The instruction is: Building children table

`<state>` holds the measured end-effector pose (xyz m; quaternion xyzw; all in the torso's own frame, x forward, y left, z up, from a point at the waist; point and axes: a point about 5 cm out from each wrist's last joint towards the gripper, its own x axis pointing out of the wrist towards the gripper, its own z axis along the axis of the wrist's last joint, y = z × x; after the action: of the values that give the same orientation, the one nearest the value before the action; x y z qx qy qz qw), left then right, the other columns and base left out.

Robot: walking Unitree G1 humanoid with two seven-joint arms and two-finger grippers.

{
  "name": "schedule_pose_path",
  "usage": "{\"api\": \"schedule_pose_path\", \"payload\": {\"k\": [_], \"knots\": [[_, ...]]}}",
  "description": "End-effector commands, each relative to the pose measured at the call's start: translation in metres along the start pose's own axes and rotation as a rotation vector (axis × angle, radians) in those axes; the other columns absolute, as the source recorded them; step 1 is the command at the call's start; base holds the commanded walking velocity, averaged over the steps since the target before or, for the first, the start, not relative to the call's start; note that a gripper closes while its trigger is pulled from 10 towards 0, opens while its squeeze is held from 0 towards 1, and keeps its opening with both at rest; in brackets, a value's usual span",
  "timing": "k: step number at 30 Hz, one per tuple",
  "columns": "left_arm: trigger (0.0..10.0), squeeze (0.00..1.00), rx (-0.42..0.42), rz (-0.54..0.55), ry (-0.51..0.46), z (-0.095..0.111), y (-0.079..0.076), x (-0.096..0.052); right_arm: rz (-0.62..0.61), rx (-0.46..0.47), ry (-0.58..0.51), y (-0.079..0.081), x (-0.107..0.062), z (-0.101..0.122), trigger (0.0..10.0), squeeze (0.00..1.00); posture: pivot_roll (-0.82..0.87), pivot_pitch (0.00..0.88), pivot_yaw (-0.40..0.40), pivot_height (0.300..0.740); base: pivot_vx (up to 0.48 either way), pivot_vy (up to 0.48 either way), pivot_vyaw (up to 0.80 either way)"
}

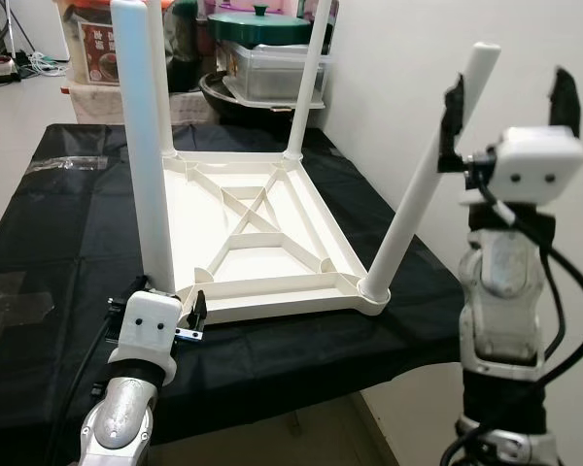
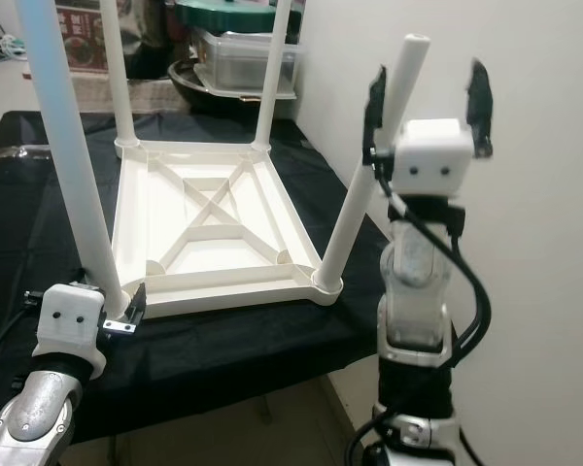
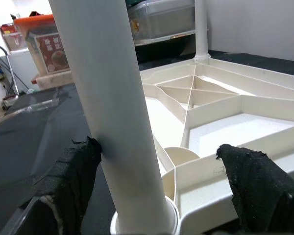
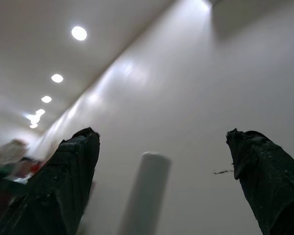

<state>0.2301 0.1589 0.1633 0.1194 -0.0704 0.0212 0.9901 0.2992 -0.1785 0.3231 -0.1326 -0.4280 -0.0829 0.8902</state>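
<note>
White table (image 1: 262, 233) upside down on black cloth (image 1: 58, 243), underside up, legs in corner sockets. Near-left leg (image 1: 146, 146) upright, between spread fingers of left gripper (image 3: 157, 191), one finger (image 3: 76, 176) touching it, not clamped. Near-right leg (image 1: 428, 175) tilted, top leaning right, beside raised right gripper (image 1: 510, 97); jaws apart, pointing up, nothing held. Long side runs away from robot. Bins (image 1: 272, 68) behind.
</note>
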Motion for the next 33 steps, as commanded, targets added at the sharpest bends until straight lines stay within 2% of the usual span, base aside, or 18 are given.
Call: {"api": "schedule_pose_path", "payload": {"k": [1,2,3,6,7,11,14,15,16,19,21,23,28,33], "knots": [[10.0,0.0,0.005,-0.019,0.003,-0.002,-0.004,0.001,0.029,0.068,0.122,-0.001,0.002,-0.019,10.0,0.0,0.12,0.0,-0.143,0.74,0.0,0.0,0.0],[10.0,0.0,0.005,-0.021,0.0,-0.002,-0.004,0.001,0.047,0.101,0.183,-0.003,0.007,-0.029,10.0,0.0,0.12,0.0,-0.143,0.74,0.0,0.0,0.0],[10.0,0.0,0.005,-0.021,0.0,-0.002,-0.004,0.001,0.047,0.101,0.183,-0.003,0.007,-0.029,10.0,0.0,0.12,0.0,-0.143,0.74,0.0,0.0,0.0],[10.0,0.0,0.004,-0.021,-0.004,-0.002,-0.004,0.002,0.053,0.132,0.283,-0.017,0.023,-0.047,10.0,0.0,0.12,0.0,-0.147,0.74,0.0,0.0,0.0],[10.0,0.0,0.004,-0.021,-0.004,-0.002,-0.004,0.002,0.053,0.132,0.283,-0.017,0.023,-0.047,10.0,0.0,0.12,0.0,-0.147,0.74,0.0,0.0,0.0],[10.0,0.0,0.002,-0.017,-0.008,-0.002,-0.004,0.003,0.003,0.158,0.344,-0.037,0.044,-0.055,10.0,0.0,0.12,0.0,-0.158,0.74,0.0,0.0,0.0],[10.0,0.0,0.003,-0.015,-0.008,-0.002,-0.004,0.003,-0.003,0.155,0.35,-0.041,0.047,-0.055,10.0,0.0,0.12,0.0,-0.158,0.74,0.0,0.0,0.0],[10.0,0.0,0.003,-0.014,-0.009,-0.002,-0.003,0.003,-0.004,0.164,0.356,-0.043,0.049,-0.055,8.9,0.0,0.12,0.0,-0.16,0.74,0.0,0.0,0.0],[10.0,0.0,0.003,-0.013,-0.009,-0.003,-0.003,0.003,0.013,0.195,0.37,-0.042,0.05,-0.056,0.0,0.0,0.12,0.0,-0.159,0.74,0.0,0.0,0.0],[10.0,0.0,0.003,-0.013,-0.008,-0.003,-0.003,0.004,0.042,0.222,0.391,-0.04,0.049,-0.057,0.0,0.0,0.12,0.0,-0.159,0.74,0.0,0.0,0.0],[10.0,0.0,0.003,-0.018,-0.006,-0.004,-0.005,0.004,0.162,0.361,0.522,-0.023,0.041,-0.067,0.0,0.0,0.11,0.0,-0.151,0.74,0.0,0.0,0.0],[10.0,0.0,0.003,-0.022,-0.003,-0.005,-0.006,0.004,0.249,0.435,0.608,-0.012,0.035,-0.071,0.0,0.0,0.11,0.0,-0.151,0.74,0.0,0.0,0.0],[10.0,0.0,0.003,-0.024,-0.001,-0.006,-0.007,0.003,0.286,0.463,0.65,-0.008,0.032,-0.073,0.0,0.0,0.11,0.0,-0.15,0.74,0.0,0.0,0.0],[10.0,0.0,0.003,-0.024,0.002,-0.007,-0.007,0.003,0.314,0.439,0.672,-0.009,0.034,-0.074,0.0,0.0,0.11,0.0,-0.153,0.74,0.0,0.0,0.0]]}}
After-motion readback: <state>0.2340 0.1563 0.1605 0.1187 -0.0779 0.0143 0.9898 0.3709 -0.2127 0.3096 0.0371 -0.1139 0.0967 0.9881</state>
